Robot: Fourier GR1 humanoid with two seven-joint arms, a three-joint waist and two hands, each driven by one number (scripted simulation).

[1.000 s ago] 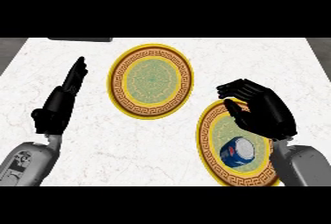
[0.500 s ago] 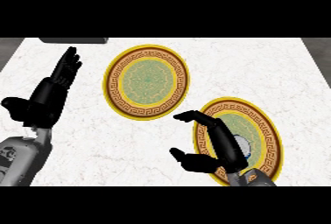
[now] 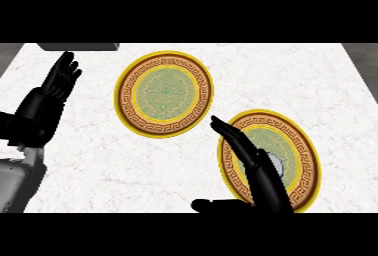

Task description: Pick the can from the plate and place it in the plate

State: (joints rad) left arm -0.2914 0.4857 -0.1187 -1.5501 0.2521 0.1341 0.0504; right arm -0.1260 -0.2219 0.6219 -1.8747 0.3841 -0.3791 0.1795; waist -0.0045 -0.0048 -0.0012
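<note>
Right hand [image 3: 258, 175] now lower over near plate [image 3: 310, 150], fingers straight, white marble counter [image 3: 96, 150].

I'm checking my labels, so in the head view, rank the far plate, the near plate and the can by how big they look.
1. Near plate and far plate: alike, and nearness makes ranking them unsure.
2. Can: smallest, mostly hidden behind the right hand.
</note>
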